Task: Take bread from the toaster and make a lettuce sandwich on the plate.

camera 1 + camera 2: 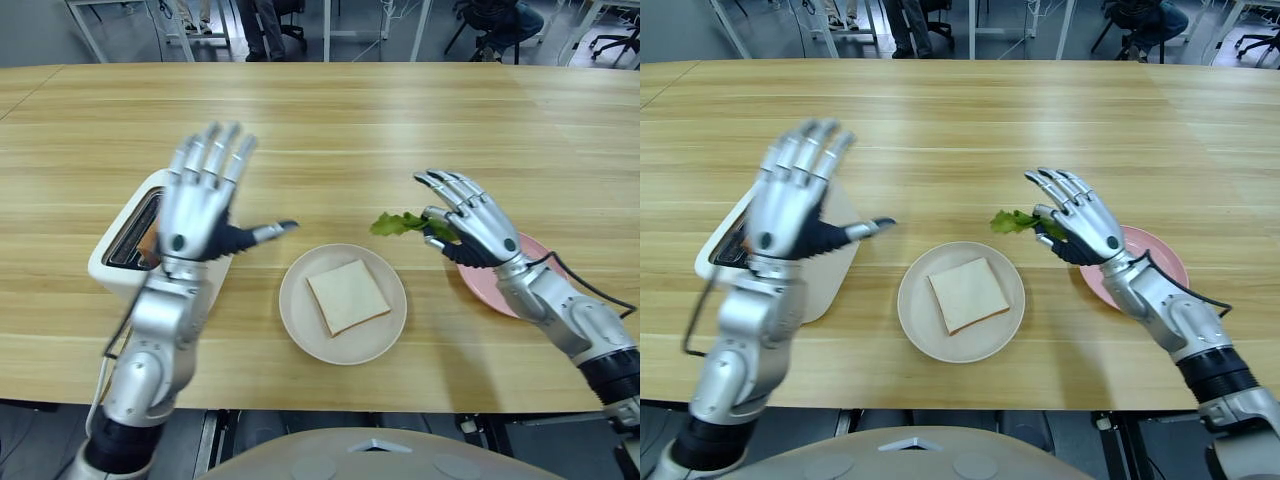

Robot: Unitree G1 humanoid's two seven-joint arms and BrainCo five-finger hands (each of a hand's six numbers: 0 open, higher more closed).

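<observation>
Lettuce placement looks to be the step in hand.

Left eye view: the left hand [195,205] is raised over the toaster [110,268], which stands toward the near left corner of the table [350,120]. Its fingers are spread straight and grip nothing. Something brownish sits in the toaster's slot, possibly a second slice, though the hand covers too much to be sure.

Right eye view: the right hand [1080,225] pinches a lettuce leaf [1015,221] between thumb and curled fingers. The leaf is clear of the table, between the pink plate [1165,255] and the cream plate [915,320]. One bread slice [967,294] lies flat on the cream plate, close to the table's near edge.

Next, I judge, the leaf must travel left until it is over the slice. It should then be let go so that it lands on the bread, not the rim.
</observation>
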